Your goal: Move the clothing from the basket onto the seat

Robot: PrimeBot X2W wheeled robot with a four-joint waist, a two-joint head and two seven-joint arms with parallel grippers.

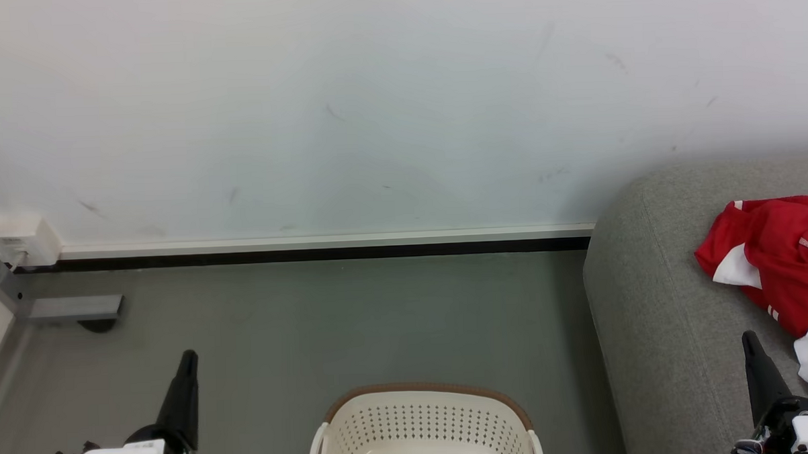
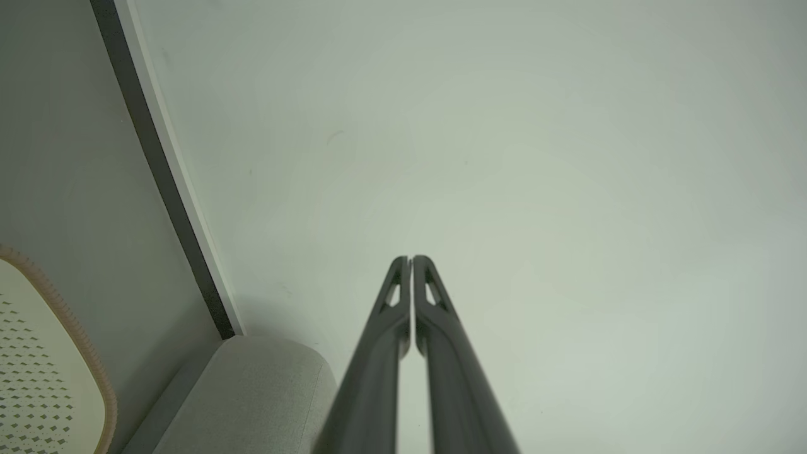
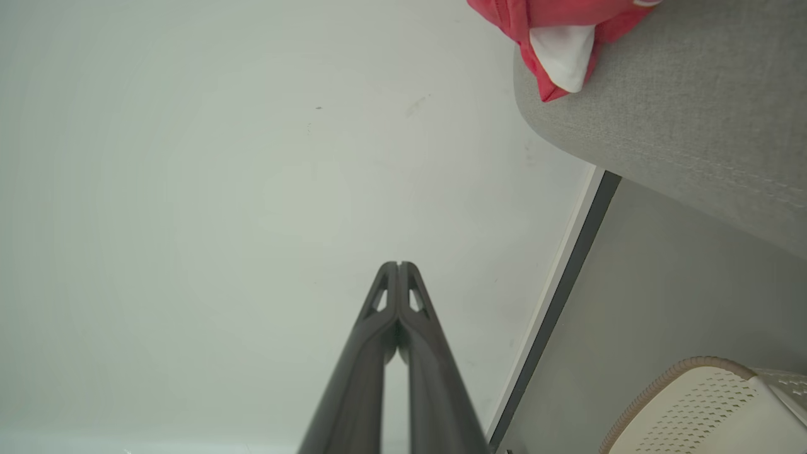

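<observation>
The clothing (image 1: pixel 778 261) is a crumpled heap of red fabric with white panels and white stitched trim, lying on the grey seat (image 1: pixel 655 299) at the far right. The cream perforated basket (image 1: pixel 424 421), brown-rimmed, stands on the floor left of the seat. The left fingers (image 1: pixel 183 396) and right fingers (image 1: pixel 761 376) are pressed together, holding nothing

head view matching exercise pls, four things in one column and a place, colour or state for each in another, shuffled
1. clothing
2. basket
3. seat
4. left end effector

A. cream-white with holes, bottom middle
B. shut, holding nothing, lower left
C. red and white, lying on the seat
D. light grey, far right

Pairs: 1-C, 2-A, 3-D, 4-B
</observation>
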